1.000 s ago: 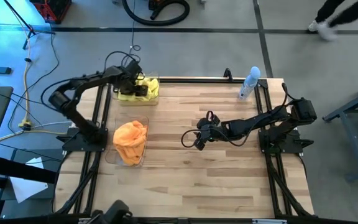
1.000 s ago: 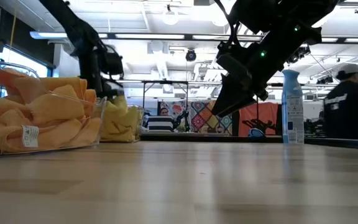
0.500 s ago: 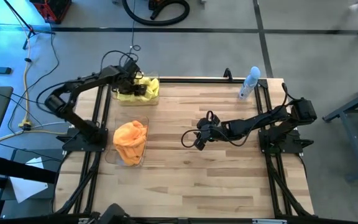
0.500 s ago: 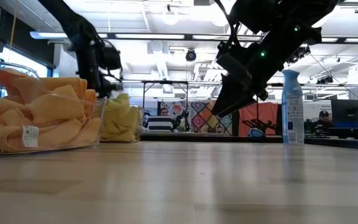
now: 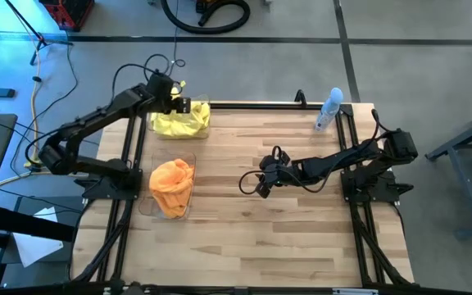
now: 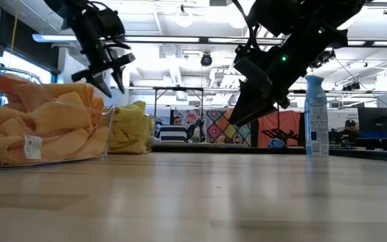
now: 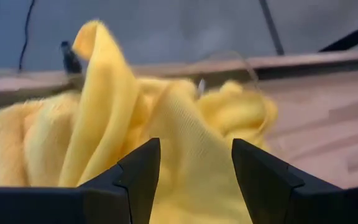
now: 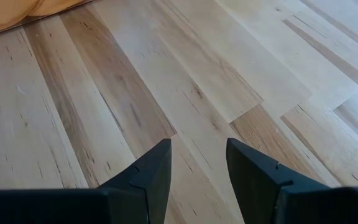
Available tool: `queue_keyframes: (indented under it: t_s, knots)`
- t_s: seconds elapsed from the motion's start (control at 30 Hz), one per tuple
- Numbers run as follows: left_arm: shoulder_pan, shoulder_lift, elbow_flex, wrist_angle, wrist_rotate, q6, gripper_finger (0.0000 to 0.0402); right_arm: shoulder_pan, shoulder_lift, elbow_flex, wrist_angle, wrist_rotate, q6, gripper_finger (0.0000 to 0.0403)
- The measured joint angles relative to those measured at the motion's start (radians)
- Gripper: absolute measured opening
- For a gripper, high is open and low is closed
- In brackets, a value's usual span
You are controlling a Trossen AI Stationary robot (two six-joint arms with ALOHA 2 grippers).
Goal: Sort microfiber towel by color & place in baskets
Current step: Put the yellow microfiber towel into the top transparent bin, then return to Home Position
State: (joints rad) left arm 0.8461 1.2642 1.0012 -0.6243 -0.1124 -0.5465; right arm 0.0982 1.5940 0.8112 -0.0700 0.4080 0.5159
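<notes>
The left gripper (image 6: 110, 72), open and empty above the heaped bright yellow microfiber towels (image 5: 180, 124), risks snagging a raised fold if it dips, while the right gripper (image 5: 258, 185), also open and empty, waits over the wooden worktop (image 5: 285, 238) well apart from those towels.

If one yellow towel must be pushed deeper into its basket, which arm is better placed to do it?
Probably the left. The left gripper hangs open just above the yellow towels in the far basket; the right gripper, open and empty, waits over bare wood at mid-table.

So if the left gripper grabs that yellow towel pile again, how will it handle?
Probably floppy: the yellow towels lie in soft folds, one standing up in a limp peak. Likely light, as they heap loosely above the basket rim. One pinch may drag up neighbouring cloths. The left gripper hangs open above them.
</notes>
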Motion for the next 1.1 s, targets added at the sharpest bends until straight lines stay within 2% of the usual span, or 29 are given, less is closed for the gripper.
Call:
queue_keyframes:
  t_s: [0.13,0.47,0.6,0.8,1.1]
  knots:
    - [0.038,0.064,0.000,0.069,0.018,0.005,0.0188,0.000,0.000,0.000,0.000,0.000,0.000,0.0148]
    - [0.132,0.378,0.004,0.085,0.133,0.056,0.0188,0.000,0.000,0.000,0.000,0.000,0.000,0.0148]
    - [0.138,0.429,0.006,0.107,0.149,0.087,0.0188,0.000,0.000,0.000,0.000,0.000,0.000,0.0148]
    - [0.130,0.350,0.009,0.077,0.156,0.111,0.0188,0.000,0.000,0.000,0.000,0.000,0.000,0.0148]
    - [0.095,0.076,0.014,0.005,0.150,0.145,0.0188,0.000,0.000,0.000,-0.001,0.000,0.000,0.0148]
